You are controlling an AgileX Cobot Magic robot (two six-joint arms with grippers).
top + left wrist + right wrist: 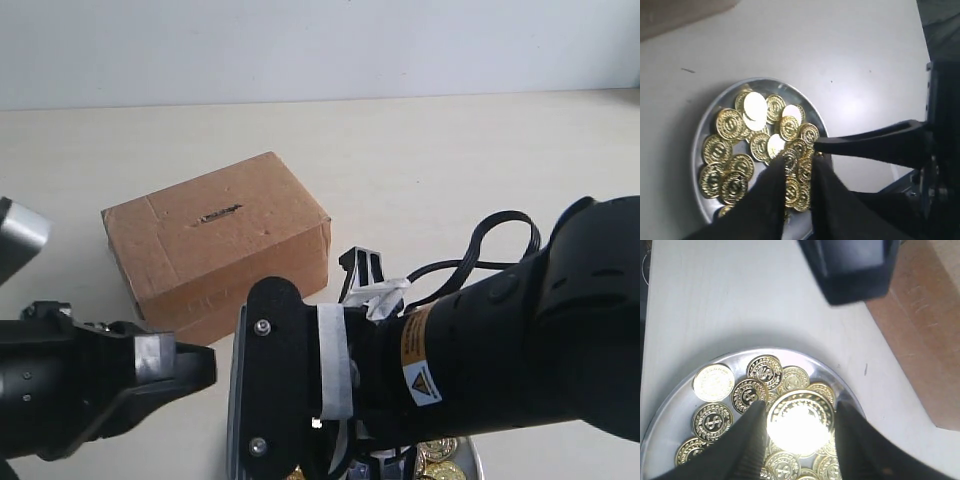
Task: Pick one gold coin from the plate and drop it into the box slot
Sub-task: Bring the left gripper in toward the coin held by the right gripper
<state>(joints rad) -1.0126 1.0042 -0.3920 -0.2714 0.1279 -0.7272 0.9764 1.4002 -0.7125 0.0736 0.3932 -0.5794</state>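
The brown box (230, 260) stands left of centre, with its dark slot (220, 213) on the top face. The silver plate (670, 415) holds several gold coins (730, 125). My right gripper (800, 410) hangs over the plate's box-side edge, shut on one gold coin (800, 422). That coin looks larger and brighter than the rest, so it is raised above the pile. My left gripper (799, 162) hovers beside the plate, its fingers a narrow gap apart with nothing between them. In the exterior view the right arm (480, 350) hides most of the plate.
One black finger of the right gripper (870, 145) reaches over the plate rim (765, 80) in the left wrist view. The left arm (100, 385) sits low at the left, in front of the box. Its dark body (855, 270) shows beyond the plate. The pale table (450, 160) lies around the box.
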